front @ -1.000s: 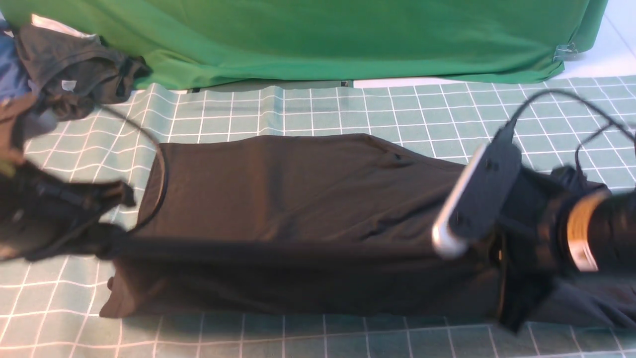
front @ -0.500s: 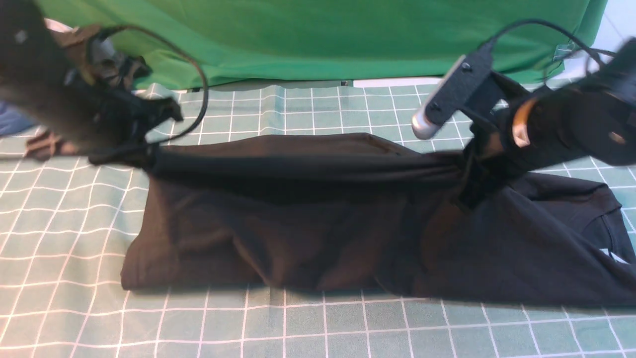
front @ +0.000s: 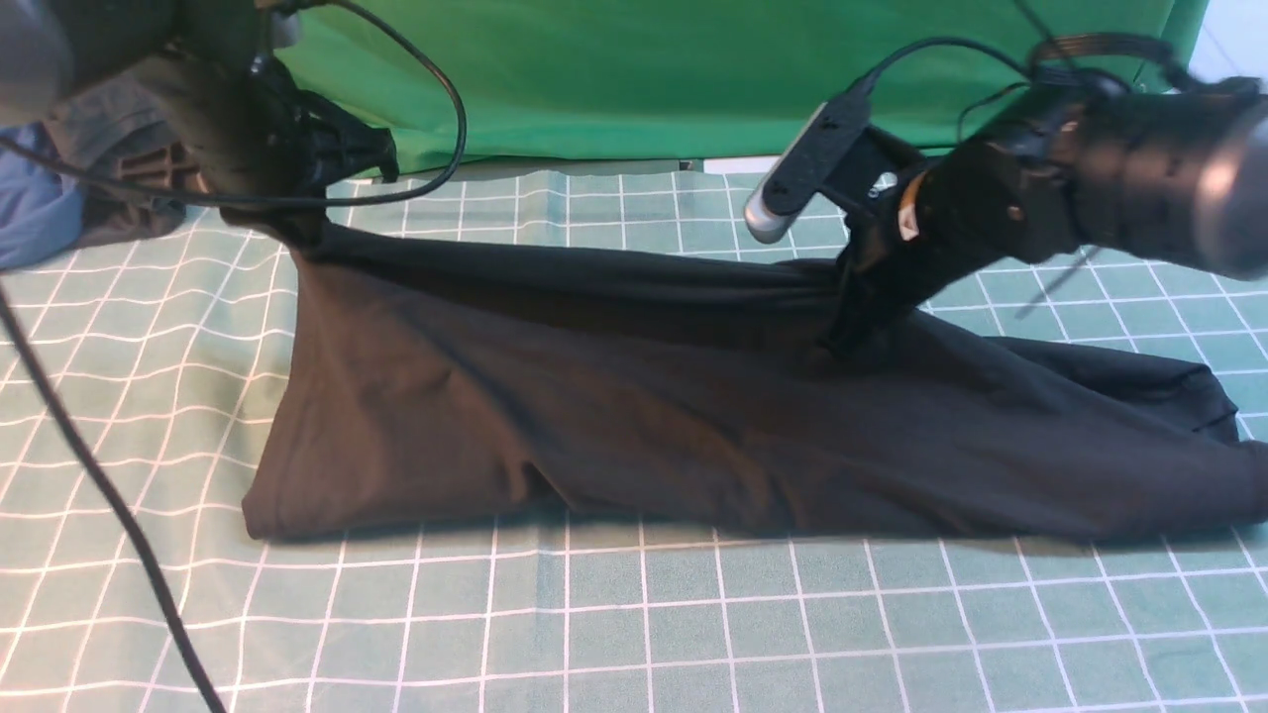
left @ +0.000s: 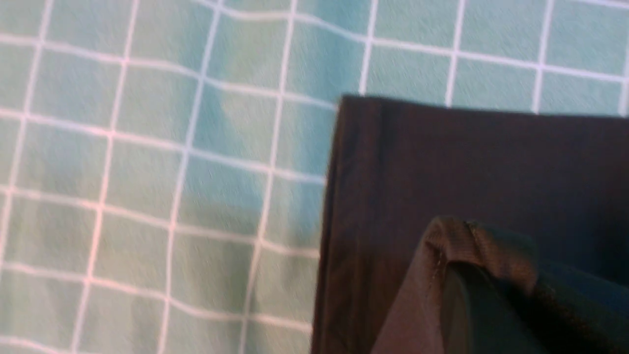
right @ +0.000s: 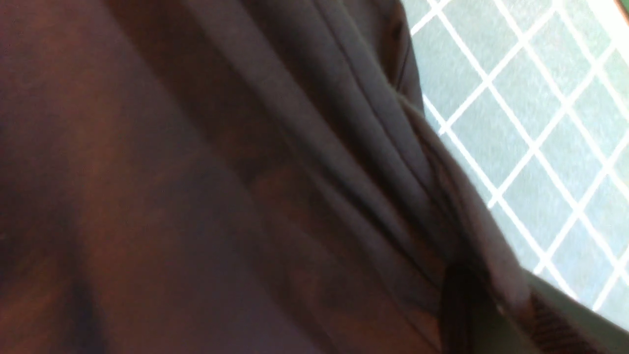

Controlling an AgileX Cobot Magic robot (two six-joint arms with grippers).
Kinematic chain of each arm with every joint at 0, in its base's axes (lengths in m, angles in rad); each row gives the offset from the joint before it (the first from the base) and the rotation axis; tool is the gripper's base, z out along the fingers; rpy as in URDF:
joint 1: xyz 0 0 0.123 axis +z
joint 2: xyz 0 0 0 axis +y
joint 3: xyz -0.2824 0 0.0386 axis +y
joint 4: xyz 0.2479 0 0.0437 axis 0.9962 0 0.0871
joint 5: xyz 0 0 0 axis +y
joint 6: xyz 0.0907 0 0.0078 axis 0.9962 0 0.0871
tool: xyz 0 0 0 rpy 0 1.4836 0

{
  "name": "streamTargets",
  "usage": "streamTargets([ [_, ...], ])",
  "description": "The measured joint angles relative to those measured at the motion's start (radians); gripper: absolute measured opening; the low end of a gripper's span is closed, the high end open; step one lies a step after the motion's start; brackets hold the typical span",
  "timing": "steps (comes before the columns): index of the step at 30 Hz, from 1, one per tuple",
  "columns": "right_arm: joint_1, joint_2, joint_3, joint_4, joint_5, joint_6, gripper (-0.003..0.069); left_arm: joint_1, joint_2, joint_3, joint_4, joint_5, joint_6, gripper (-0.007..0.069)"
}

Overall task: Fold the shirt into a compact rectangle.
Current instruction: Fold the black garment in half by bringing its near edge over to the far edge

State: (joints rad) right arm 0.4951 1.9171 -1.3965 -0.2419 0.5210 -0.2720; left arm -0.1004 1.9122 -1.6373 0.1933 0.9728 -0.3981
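The black shirt (front: 644, 406) lies lengthwise across the checked mat. Its long far edge is lifted off the mat and stretched taut between both grippers. My left gripper (front: 302, 233) is shut on the far left corner of the shirt (left: 442, 162), whose hem bunches over one finger (left: 471, 295). My right gripper (front: 857, 332) is shut on gathered folds of the shirt (right: 196, 172) right of centre. The neck, tag and chest print are hidden.
The bright green cloth (front: 634, 69) hangs along the back. A heap of other clothes (front: 59, 188), blue and dark grey, sits at the far left behind my left arm. A black cable (front: 99, 495) crosses the mat (front: 634, 634) at the front left.
Both grippers have carried the shirt's near long edge away from me, across the shirt towards the far side. The white print glimpsed at the right is now covered.
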Motion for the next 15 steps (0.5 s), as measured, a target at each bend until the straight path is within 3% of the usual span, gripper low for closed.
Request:
streamTargets([
  [15,-0.015,0.139,-0.088,-0.006,-0.107,-0.001,0.0047,0.000,0.124,-0.063,0.058,-0.084,0.005,0.0029],
])
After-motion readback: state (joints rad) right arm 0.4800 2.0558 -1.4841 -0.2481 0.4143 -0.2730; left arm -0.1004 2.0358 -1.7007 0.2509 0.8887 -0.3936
